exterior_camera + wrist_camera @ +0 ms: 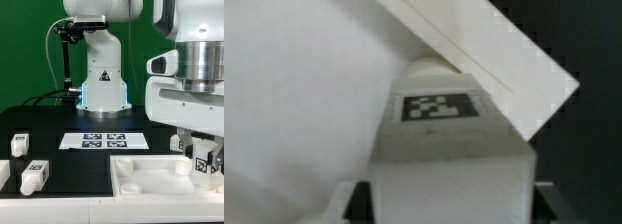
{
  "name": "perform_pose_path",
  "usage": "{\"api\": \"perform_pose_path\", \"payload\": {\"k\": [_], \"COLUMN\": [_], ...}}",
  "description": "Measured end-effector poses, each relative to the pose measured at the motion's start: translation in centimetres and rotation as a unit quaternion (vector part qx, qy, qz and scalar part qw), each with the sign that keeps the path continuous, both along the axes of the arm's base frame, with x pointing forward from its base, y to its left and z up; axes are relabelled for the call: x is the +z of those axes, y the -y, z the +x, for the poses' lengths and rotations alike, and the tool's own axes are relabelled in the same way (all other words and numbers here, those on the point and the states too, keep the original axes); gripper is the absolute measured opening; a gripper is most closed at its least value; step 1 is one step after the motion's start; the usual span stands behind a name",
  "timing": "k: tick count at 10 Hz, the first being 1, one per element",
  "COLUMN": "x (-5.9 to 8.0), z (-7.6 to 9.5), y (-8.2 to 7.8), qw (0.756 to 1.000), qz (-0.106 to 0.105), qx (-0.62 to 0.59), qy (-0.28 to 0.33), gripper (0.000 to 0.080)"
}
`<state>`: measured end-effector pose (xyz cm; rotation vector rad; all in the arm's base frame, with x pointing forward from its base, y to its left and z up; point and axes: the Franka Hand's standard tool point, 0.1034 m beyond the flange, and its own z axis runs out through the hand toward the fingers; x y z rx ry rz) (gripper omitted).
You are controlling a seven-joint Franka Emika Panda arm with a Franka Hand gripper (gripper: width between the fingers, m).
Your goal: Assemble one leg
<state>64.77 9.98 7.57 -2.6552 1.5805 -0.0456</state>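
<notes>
My gripper (204,160) is at the exterior view's right, shut on a white leg (207,163) with black-and-white tags. It holds the leg just above the near right corner of the large white tray-like panel (150,178). In the wrist view the leg (441,140) fills the middle between the jaws of my gripper (443,208), its tag facing the camera. The panel's raised rim (491,55) runs slantwise just beyond the leg's tip. Whether the leg touches the panel is hidden.
Other white legs lie at the exterior view's left: one (18,143) further back, one (33,178) nearer the front, one (2,180) cut by the frame edge. The marker board (103,140) lies mid-table before the arm's base (103,90).
</notes>
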Motion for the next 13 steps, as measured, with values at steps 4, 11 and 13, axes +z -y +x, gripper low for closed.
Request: {"api": "perform_pose_path", "payload": {"k": [4, 11, 13], "x": [0.0, -0.1, -0.3], "z": [-0.7, -0.8, -0.9], "y": [0.0, -1.4, -1.2], "qw": [0.968, 0.997, 0.999], "qz": [0.036, 0.021, 0.013], "qx": [-0.249, -0.075, 0.05], "qy": [-0.001, 0.007, 0.012], "gripper": [0.0285, 0.0635, 0.0645]}}
